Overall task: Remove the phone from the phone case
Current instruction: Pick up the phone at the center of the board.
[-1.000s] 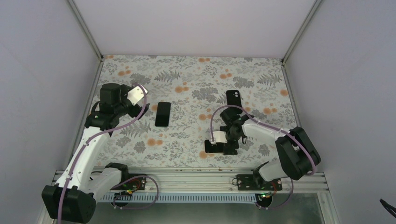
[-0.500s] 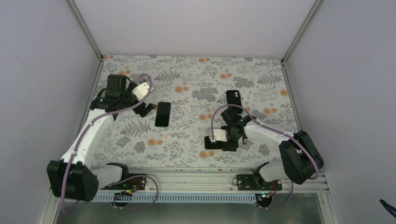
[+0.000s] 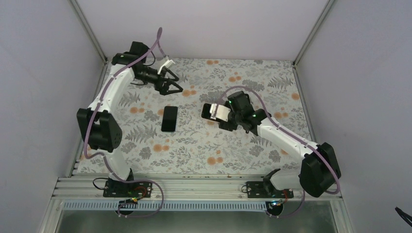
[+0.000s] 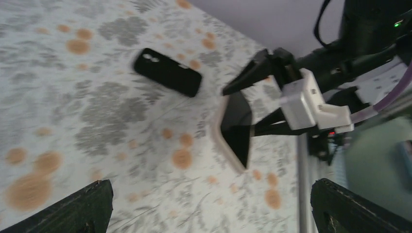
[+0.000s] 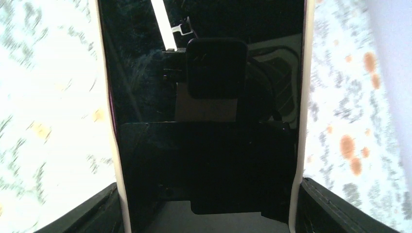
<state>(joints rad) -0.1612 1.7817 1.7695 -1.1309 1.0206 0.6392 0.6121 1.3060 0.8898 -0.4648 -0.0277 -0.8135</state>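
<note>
Our right gripper [image 3: 213,111] clamps the phone case [image 4: 223,138], phone [image 4: 239,127] inside, raised above the table [image 3: 194,145] | our left gripper [image 3: 179,85] hovers wide open, empty, at its ten o'clock | we judge: presented for extraction.

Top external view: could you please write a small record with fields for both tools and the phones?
left tool: open, empty, above the far left of the floral tablecloth
right tool: shut on the dark phone in a pale case, held off the cloth
flat black rectangular phone: lying on the cloth, untouched
</note>
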